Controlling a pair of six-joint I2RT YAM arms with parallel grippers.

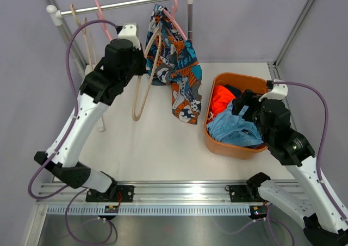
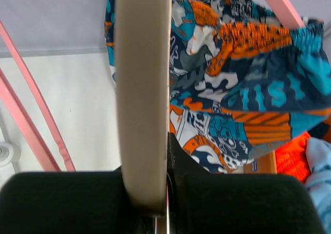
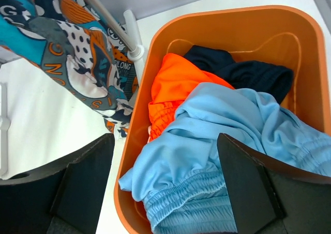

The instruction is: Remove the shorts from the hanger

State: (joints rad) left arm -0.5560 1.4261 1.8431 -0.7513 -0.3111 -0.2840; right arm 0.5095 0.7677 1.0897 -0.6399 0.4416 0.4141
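**Beige hanger in the way; last pair can snag**

- Left gripper [image 2: 147, 195]: clamped tight on the bar of a bare beige hanger [image 2: 142, 89], upper left of the overhead view. No cloth in it.
- Right gripper [image 3: 165, 187]: jaws wide, nothing between them, hovering over the orange bin [image 3: 258, 11] at the right of the overhead view.
- Bin holds the light blue shorts [image 3: 217, 125] on top, with the orange-red shorts [image 3: 176, 84] and navy shorts [image 3: 238, 71] under and behind.
- Printed shorts [image 1: 176, 66] are the only pair not off. They hang on a pink hanger [image 2: 279, 6] from the rail [image 1: 125, 5], top centre, just left of the bin.

Risks as I read them:
- Beige hanger sits right beside the printed cloth. Any swing of the left arm can hook a fold, drag the shorts sideways or set the pink hanger rocking.
- Pink hanger hangs near the rail's right end. A straight tug on the shorts can bring the hanger down with them, or pull on the stand, because the elastic waist is bunched over the hanger arm.
- Light blue cloth is heaped up to the bin's near-left rim. A finger of the right gripper lifting out close to it can catch a fold and spill it onto the table.
- With the left gripper occupied, nothing steadies the pink hanger.
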